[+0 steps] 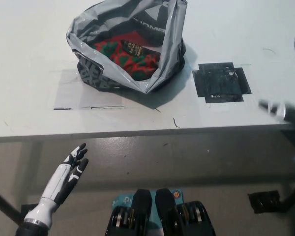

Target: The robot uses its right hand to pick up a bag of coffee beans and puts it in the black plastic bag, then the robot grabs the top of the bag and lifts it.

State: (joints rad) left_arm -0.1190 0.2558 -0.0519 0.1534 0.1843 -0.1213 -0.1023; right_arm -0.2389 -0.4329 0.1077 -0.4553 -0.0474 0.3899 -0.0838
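The black plastic bag (105, 73), grey on its inside, stands open on the white table (29, 98) at the top middle. Inside it lies the red and green bag of coffee beans (132, 56). My black right arm (291, 114) shows only as a blurred streak at the right edge, well away from the bag, and its hand is too smeared to read. My white left hand (69, 174) rests low at the lower left, below the table's front edge, with fingers apart and holding nothing.
A patch of black tape (220, 82) is stuck to the table right of the bag. Thin dark marks (88, 107) run along the table in front of the bag. The table's front edge (137, 133) crosses the picture, with grey floor below.
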